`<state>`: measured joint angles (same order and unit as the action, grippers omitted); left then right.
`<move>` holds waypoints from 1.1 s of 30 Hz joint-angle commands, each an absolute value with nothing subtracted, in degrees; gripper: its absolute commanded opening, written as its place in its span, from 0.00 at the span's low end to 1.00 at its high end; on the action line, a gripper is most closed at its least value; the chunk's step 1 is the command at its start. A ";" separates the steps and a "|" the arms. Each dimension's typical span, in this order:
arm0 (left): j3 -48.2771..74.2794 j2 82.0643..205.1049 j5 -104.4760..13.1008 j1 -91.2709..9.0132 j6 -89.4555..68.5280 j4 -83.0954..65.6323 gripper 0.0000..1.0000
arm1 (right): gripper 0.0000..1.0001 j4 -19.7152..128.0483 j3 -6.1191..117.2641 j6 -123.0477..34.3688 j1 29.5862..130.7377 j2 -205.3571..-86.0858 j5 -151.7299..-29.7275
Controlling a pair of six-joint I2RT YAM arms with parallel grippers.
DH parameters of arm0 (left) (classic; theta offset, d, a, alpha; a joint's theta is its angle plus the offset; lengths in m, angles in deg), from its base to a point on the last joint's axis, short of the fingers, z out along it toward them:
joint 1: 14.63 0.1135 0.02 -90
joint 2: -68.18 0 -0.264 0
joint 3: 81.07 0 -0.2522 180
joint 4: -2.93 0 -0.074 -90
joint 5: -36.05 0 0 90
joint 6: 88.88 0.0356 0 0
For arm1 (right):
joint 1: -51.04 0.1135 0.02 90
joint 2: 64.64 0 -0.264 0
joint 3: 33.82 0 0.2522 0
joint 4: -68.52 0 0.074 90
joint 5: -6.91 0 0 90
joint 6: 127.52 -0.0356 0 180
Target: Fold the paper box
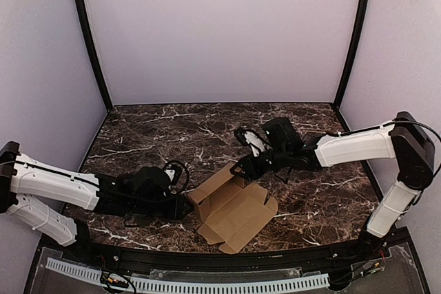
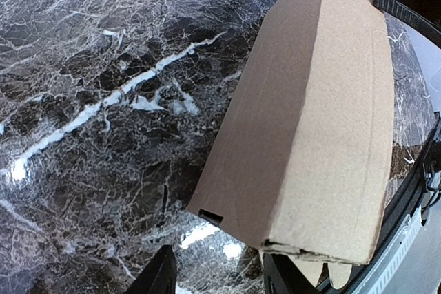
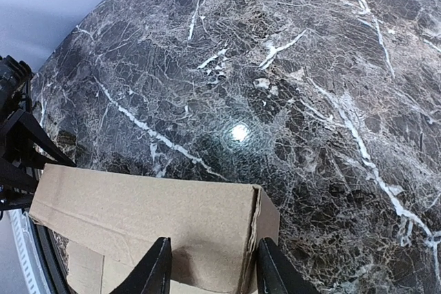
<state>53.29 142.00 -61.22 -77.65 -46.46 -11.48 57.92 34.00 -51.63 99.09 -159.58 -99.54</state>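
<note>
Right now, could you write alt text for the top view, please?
A half-folded brown paper box lies on a dark marble table, the left gripper at its left edge and the right gripper at its far edge.

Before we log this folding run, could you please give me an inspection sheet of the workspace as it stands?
Surface: dark marble table, white veins.
Job's things: brown cardboard box, partly folded, one long wall raised between the tools.
Clutter: nothing seen.
Tools: left tool open at one end of that wall; right tool astride the other end, grip unclear.
Cables: black cable loops at both wrists.
Surroundings: pale walls, black posts.
</note>
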 commanded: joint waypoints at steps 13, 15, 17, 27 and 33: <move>47.24 147.19 -59.45 -72.19 -35.81 -5.10 0.43 | 0.37 64.36 21.54 -64.47 101.85 -149.82 -96.84; 46.34 147.98 -58.59 -71.44 -34.06 -4.48 0.43 | 0.37 64.86 19.95 -66.49 102.89 -147.99 -94.31; 45.42 149.02 -58.41 -70.44 -32.60 -4.27 0.43 | 0.38 65.71 18.27 -68.78 103.92 -146.65 -92.13; 40.29 154.04 -56.40 -68.99 -24.88 -4.61 0.43 | 0.38 68.95 11.73 -77.93 108.58 -142.80 -81.69; 41.35 151.95 -58.79 -69.01 -22.13 -8.42 0.43 | 0.40 67.14 11.41 -78.42 108.74 -141.49 -77.16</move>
<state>42.56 154.44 -59.80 -68.28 -25.34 -9.23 67.03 12.10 -76.53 107.48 -142.03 -78.84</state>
